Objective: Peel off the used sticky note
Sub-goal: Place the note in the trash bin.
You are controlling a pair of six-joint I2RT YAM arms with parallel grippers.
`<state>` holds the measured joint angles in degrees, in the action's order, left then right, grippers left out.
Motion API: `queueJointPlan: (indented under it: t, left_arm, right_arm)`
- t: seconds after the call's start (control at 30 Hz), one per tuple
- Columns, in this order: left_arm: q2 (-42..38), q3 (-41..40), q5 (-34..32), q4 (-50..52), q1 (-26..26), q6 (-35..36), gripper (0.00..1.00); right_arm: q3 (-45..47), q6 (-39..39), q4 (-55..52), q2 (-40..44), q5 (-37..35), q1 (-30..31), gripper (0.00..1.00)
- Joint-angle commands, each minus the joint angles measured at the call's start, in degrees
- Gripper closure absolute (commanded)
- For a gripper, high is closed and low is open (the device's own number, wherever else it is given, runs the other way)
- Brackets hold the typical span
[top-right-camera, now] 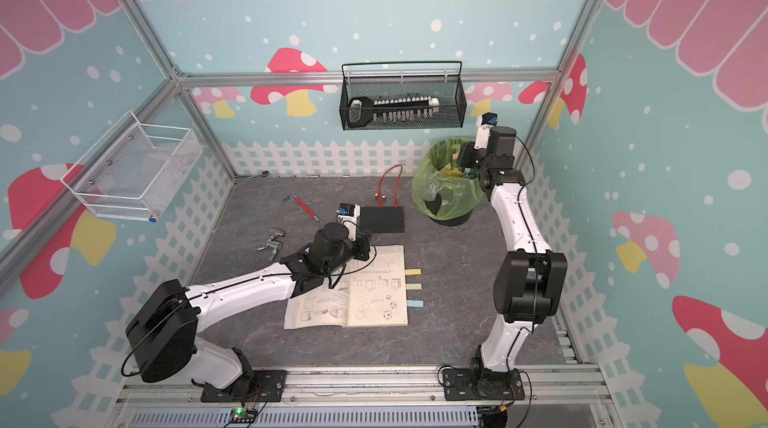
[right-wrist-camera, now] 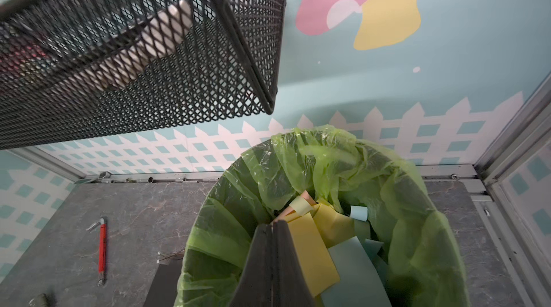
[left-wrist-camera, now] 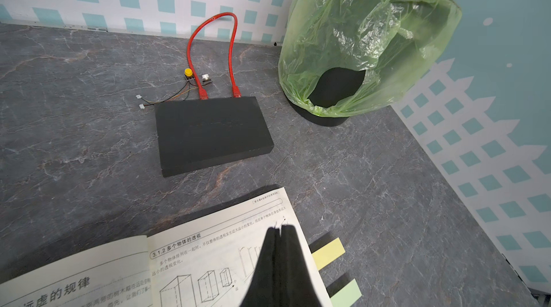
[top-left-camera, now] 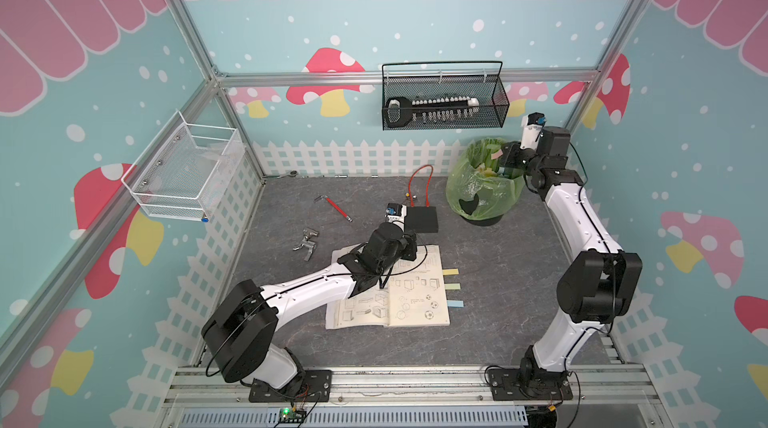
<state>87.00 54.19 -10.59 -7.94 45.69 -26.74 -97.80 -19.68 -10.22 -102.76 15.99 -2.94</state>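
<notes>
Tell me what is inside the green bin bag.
Piled sticky notes, yellow, blue, green and pink, lie in the bag. The right gripper covers part of the pile; the bottom is hidden.

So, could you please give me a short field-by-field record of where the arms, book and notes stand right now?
left gripper: shut, tips above the open book page
right gripper: jaws together, above the bin
notes on book: yellow note, green note, blue note, at the page edge
bin: green bag, discarded notes inside
elsewhere: black box with red cable; red hex key
</notes>
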Motion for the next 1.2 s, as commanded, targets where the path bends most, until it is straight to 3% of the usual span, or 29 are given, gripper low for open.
queueJointPlan:
  t: [0.0,0.03,0.1,0.13,0.2,0.3,0.33,0.4,0.43,0.47,0.53,0.57,0.7,1.17]
  left_arm:
    - [-1.3,-0.6,-1.0,1.1,0.2,0.7,1.0]
    - [-1.3,-0.7,-0.9,1.2,0.2,0.7,1.0]
    - [-1.4,-0.6,-1.1,1.3,0.2,0.8,1.0]
    - [-1.3,-0.6,-1.2,1.3,0.2,0.8,1.0]
    - [-1.2,-0.4,-1.2,1.4,0.2,0.9,1.0]
    - [-0.9,-0.1,-1.1,1.4,0.2,1.0,1.0]
    - [-0.8,0.1,-1.1,1.4,0.2,1.1,1.0]
    - [-0.5,0.3,-1.0,1.5,0.2,1.1,1.0]
    - [-0.4,0.4,-0.9,1.5,0.2,1.0,1.0]
    - [-0.3,0.6,-0.9,1.6,0.2,1.2,1.0]
    - [0.0,0.8,-0.8,1.7,0.2,1.2,1.0]
    - [0.1,0.9,-0.8,1.8,0.2,1.2,1.0]
    - [0.6,1.7,-0.6,1.8,0.2,1.2,1.0]
    - [0.8,2.3,-0.5,2.1,0.2,1.7,1.0]
  right_arm:
    - [0.0,0.6,-0.7,1.0,-0.4,0.0,0.36]
    - [0.1,0.8,-0.9,0.8,-0.4,0.1,0.24]
    - [0.1,1.1,-1.1,0.7,-0.3,0.1,0.19]
    - [0.0,1.3,-1.2,0.6,0.0,0.0,0.29]
    - [0.1,1.3,-1.4,0.6,-0.3,0.0,1.0]
    - [0.0,2.0,-2.3,0.4,-0.6,0.1,1.0]
    - [-0.5,2.2,-3.3,0.1,-1.7,0.1,0.97]
    - [-2.0,3.7,-6.1,-0.9,-4.1,0.3,0.33]
    - [-2.9,4.8,-7.6,-1.6,-5.8,0.5,0.21]
    - [-3.3,5.4,-8.3,-1.9,-6.9,0.6,0.18]
    - [-2.7,6.0,-8.2,-1.8,-6.0,0.5,0.34]
    - [-2.3,6.0,-7.7,-1.7,-4.7,0.5,0.35]
    - [-2.3,6.0,-7.4,-1.9,-4.1,1.1,0.19]
    - [-6.9,8.9,-10.7,-8.5,-2.0,6.5,0.19]
